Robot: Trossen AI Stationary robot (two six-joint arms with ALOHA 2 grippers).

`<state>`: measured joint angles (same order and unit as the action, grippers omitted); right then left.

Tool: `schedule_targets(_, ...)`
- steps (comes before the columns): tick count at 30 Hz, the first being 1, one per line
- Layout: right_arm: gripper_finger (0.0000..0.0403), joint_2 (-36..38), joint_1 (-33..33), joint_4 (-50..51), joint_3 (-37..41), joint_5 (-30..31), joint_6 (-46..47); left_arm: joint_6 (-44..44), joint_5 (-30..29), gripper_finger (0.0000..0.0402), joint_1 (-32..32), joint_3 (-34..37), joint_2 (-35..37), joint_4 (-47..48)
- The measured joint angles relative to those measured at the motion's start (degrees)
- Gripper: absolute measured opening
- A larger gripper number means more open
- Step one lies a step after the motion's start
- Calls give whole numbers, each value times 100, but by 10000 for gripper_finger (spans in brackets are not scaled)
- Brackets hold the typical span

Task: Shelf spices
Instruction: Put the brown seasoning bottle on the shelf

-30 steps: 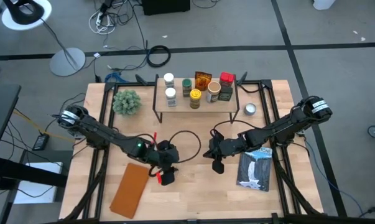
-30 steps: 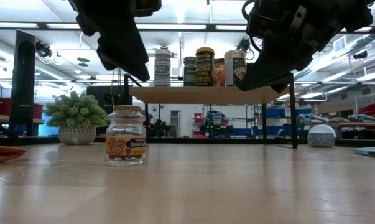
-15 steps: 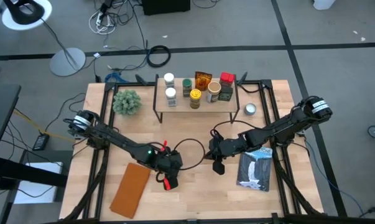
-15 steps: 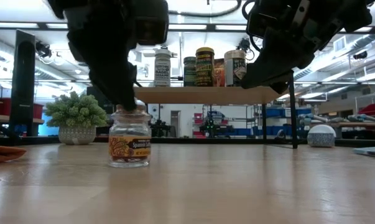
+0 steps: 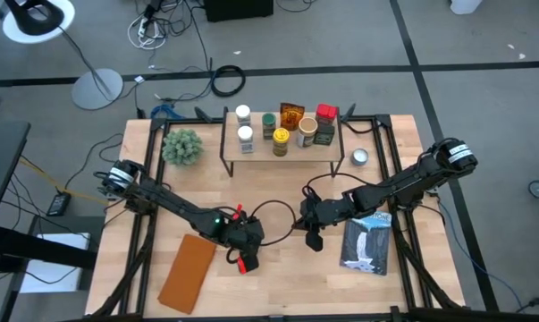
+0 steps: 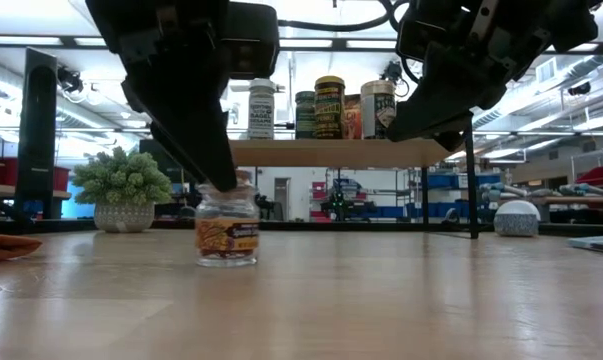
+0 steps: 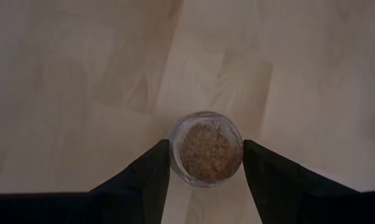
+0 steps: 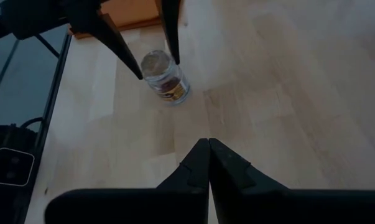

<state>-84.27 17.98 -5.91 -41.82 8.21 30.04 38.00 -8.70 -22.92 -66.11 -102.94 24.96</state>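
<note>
Straddling the jar [image 6: 227, 229] with my left gripper [image 7: 205, 163], I have its fingers [image 7: 151, 176] spread to either side of the tan lid, close beside the glass; whether they touch it I cannot tell. The jar stands upright on the desk [image 5: 278, 277], in front of the shelf [image 5: 283, 148] and well apart from it. On the shelf's plank stand the other spices [image 5: 284, 125] in a loose group. My right gripper [image 8: 208, 163] hangs above the desk just right of the jar, fingers pressed together on nothing. A brown pad [image 5: 188, 272] lies to the left, a book [image 5: 367, 244] to the right, a plant [image 5: 182, 147] beside the shelf
</note>
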Motion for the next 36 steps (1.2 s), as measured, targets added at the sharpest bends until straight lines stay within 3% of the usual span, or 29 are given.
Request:
schedule_targets(6,2,0,0,-3,0,-46,5,-29,-217,194,23,7,-4,14)
schedule_targets(10,3,0,0,-3,0,-46,6,-48,-219,168,88,6,-2,5)
schedule_targets(20,3,0,0,-2,0,-46,4,-738,-191,144,291,-438,-25,209)
schedule_targets(30,7,0,2,2,0,-44,2,-1034,-157,143,500,-823,-20,1060)
schedule_targets(36,2,0,0,0,0,-44,0,-1624,-11,143,747,-1567,-18,1841)
